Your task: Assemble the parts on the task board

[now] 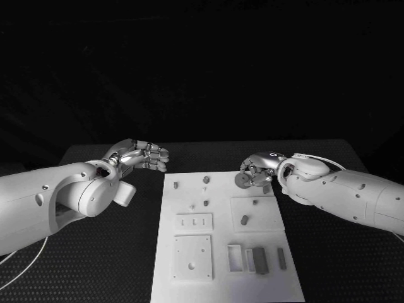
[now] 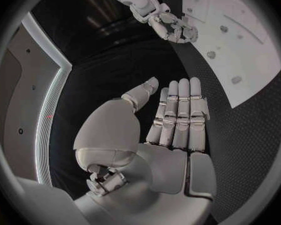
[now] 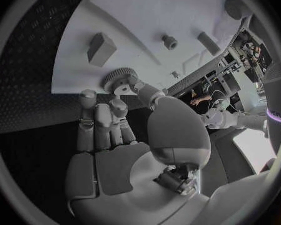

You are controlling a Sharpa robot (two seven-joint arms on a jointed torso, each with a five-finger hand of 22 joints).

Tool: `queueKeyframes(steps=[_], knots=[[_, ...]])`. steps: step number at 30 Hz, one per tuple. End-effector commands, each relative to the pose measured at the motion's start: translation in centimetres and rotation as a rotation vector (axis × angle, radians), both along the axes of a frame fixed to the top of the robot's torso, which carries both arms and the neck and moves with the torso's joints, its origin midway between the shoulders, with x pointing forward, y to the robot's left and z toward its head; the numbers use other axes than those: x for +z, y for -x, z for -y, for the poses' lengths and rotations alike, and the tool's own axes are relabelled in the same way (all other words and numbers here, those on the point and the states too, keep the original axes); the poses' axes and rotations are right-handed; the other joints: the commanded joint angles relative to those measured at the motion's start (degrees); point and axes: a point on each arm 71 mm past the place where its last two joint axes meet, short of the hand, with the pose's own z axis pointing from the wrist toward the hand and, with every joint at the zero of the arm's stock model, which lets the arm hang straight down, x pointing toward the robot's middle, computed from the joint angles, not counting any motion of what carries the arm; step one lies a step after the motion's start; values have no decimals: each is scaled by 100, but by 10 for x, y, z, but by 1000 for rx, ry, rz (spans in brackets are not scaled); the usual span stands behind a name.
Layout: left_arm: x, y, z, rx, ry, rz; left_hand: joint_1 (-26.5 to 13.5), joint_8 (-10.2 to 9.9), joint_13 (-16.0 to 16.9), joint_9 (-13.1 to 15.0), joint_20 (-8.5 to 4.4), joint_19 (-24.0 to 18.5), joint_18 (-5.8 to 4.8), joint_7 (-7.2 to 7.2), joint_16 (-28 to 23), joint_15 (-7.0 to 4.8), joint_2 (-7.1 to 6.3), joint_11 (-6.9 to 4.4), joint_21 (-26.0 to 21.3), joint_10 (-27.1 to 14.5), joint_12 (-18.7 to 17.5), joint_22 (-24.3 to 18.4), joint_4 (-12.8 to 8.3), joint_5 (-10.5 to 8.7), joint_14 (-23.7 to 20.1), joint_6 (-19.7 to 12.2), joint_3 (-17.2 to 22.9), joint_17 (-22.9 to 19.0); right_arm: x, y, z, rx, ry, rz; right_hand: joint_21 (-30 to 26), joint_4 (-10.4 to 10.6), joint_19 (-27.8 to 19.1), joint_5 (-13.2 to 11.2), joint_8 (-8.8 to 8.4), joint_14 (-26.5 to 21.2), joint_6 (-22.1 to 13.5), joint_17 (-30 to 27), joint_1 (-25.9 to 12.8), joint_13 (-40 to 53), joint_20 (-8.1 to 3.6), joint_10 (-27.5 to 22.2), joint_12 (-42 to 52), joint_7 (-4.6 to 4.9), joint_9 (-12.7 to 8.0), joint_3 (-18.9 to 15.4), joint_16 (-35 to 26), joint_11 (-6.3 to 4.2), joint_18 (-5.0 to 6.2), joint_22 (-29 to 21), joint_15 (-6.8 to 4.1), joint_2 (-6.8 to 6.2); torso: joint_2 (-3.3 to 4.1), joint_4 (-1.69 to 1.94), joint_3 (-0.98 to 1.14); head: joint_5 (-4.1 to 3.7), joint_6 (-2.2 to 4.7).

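Right robot hand (image 1: 255, 172) pinches a small gear (image 3: 120, 80) between thumb and fingertips, right at the top right edge of the white task board (image 1: 222, 252) at frame centre. Left robot hand (image 1: 140, 156) hovers empty over the desk (image 1: 120, 265), upper left of the board, fingers straight.

White task board (image 1: 222, 252), grey parts (image 1: 259, 260) on it

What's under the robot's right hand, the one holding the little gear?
The right hand pinches a small gear over the far right edge of the white task board. A grey block, the board and black table lie beneath. The hand covers the spot directly below.
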Motion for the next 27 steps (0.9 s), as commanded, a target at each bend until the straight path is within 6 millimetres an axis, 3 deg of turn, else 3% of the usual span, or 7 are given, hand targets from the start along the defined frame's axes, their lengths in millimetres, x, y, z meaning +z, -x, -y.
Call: queueKeyframes(steps=[1, 9, 12, 21, 27], knots=[[2, 1, 2, -19, 5, 7, -14, -24, 6, 10, -10, -31, -10, 0, -36, 19, -15, 20, -34, 13, -20, 9, -24, 3, -25, -23, 16, 8, -6, 2, 0, 27, 66, -7, 35, -69, -33, 0, 14, 2, 369, -22, -8, -15, -22, -325, 37, 36, 0, -6, 32, -12, 244, 104, -26, 39, -1, -1, 5, -12, -8], [1, 0, 2, -17, 4, 6, -18, -26, 6, 11, -9, -33, -10, 1, -41, 21, -17, 21, -36, 12, -24, 11, -23, 3, -27, -25, 14, 12, -11, 4, -1, 53, 123, 28, 23, -134, -15, 0, -121, -21, 146, -69, -25, -52, -18, -350, 42, 113, -55, 24, 46, 59, 244, 86, 37, -230, 0, -4, 8, -29, -14], [1, 1, 2, -18, 5, 6, -18, -27, 6, 11, -8, -33, -10, 1, -43, 21, -18, 21, -36, 12, -25, 12, -23, 3, -27, -26, 14, 13, -13, 4, -1, 63, 140, 37, 18, -157, -15, 0, -134, -28, 123, -77, 14, -58, -19, -360, 47, 126, -63, 56, 49, 72, 244, 84, 51, -243, 0, -6, 8, -33, -18], [2, 1, 1, -17, 5, 6, -19, -28, 7, 13, -8, -34, -10, 2, -47, 22, -15, 22, -38, 11, -29, 14, -22, 3, -28, -28, 16, 17, -19, 7, -5, 84, 158, 38, 29, -292, -7, 0, -64, 10, 245, -56, 98, -84, -13, -345, 83, 101, -38, 94, 76, 53, 244, 94, 42, -52, 0, 4, 4, -66, -29], [2, 1, 2, -18, 5, 6, -23, -28, 8, 14, -7, -35, -11, 2, -49, 22, -14, 23, -38, 12, -31, 15, -19, 3, -28, -28, 15, 19, -20, 7, -5, 86, 159, 35, 52, -343, 16, 0, 99, 100, 550, -13, 47, -130, -18, -268, 103, -15, 29, 95, 96, -53, 244, 99, -47, 224, 0, 1, 3, -65, -39]])
